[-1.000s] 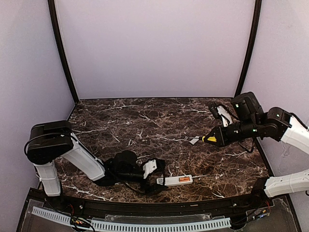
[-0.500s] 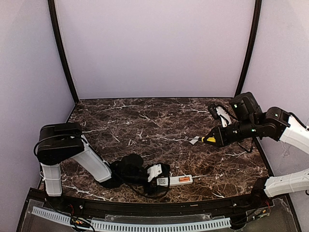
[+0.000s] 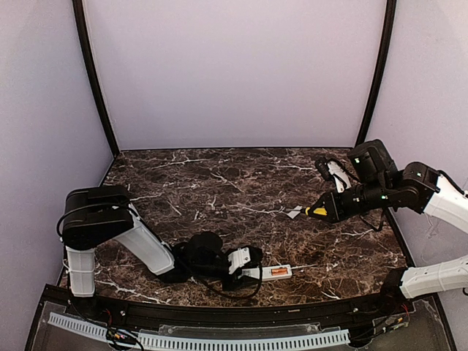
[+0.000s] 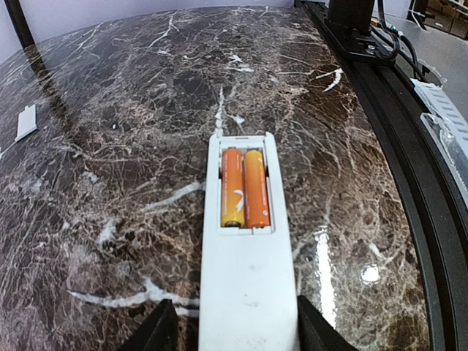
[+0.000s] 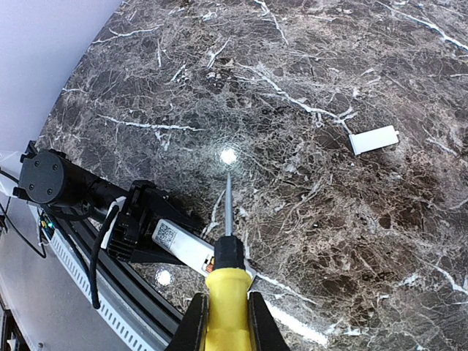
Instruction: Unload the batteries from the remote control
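Over the last second my left arm slides along the near edge of the table [image 3: 219,183] toward the remote control [image 4: 245,292], and the left gripper [image 4: 235,333] draws its fingers in from wide to about half as it arrives. It now straddles the near end of the remote. In the left wrist view one finger sits right against the remote's edge, while a sliver of marble shows between the other finger and the casing, so I judge the jaws partly closed and not yet clamped. The remote itself has not shifted. It lies flat near the front edge, back up, with its bay uncovered.

My reading is that the left arm is getting ready to pin the remote so the prying can begin. No battery is out yet.

The right gripper [image 5: 227,322] has barely moved. It hangs over the right side of the table, closed narrow on the yellow handle of the screwdriver [image 5: 228,292], with the tip pointing down toward the remote but well apart from it.

By my count there are two batteries [image 4: 245,188], orange and side by side, both seated in the bay. There is one remote and one screwdriver. One cover piece [image 5: 374,139] lies loose on the marble, well away from the remote.
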`<state>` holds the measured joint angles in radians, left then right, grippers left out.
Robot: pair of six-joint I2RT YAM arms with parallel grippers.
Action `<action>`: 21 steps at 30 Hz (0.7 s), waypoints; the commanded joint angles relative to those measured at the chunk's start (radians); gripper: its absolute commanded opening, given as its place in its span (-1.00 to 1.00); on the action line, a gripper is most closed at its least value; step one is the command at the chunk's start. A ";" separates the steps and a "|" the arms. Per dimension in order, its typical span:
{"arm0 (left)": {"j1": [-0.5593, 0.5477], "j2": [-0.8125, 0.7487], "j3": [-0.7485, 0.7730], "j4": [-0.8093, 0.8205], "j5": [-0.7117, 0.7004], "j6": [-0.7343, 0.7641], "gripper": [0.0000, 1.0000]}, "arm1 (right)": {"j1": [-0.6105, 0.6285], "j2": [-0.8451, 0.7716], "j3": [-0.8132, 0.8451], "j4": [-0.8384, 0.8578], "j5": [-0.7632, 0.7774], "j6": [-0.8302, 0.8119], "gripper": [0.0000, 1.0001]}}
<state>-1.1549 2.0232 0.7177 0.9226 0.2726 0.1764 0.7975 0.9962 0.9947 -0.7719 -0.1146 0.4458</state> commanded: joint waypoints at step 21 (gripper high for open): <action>-0.006 -0.166 0.026 -0.215 -0.146 0.228 -0.99 | -0.007 0.020 0.037 -0.040 -0.018 0.061 -1.00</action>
<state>-1.1587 1.9491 0.7452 0.7818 0.2195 0.2955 0.7975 0.9993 0.9958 -0.8074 -0.1352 0.4801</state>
